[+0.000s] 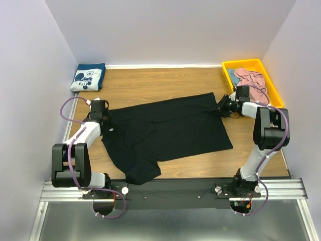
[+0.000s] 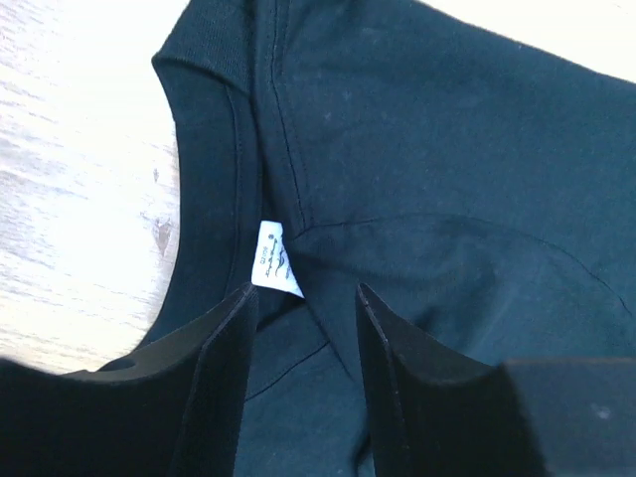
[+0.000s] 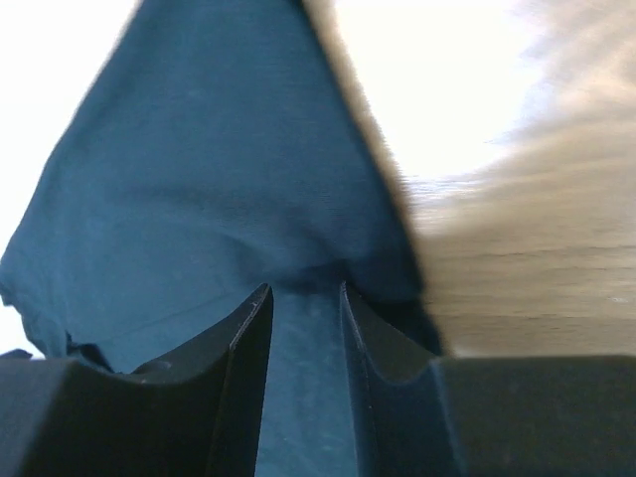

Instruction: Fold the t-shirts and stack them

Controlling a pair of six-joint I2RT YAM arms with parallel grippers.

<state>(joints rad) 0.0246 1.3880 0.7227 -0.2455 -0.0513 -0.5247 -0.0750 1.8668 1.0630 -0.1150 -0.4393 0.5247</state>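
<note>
Now black shirt (image 1: 170, 130) lying spread flat for folding; left gripper (image 2: 306, 293) hovering half-open over collar (image 2: 214, 129); right gripper (image 3: 304, 290) hovering narrowly parted, holding nothing, at opposite edge.

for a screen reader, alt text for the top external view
A large black cloth t-shirt lies spread on the wooden table, the left claw at its collar and the right claw at its far right corner. A folded navy mouse-print t-shirt sits back left; a pink t-shirt lies in a yellow plastic bin back right.
</note>
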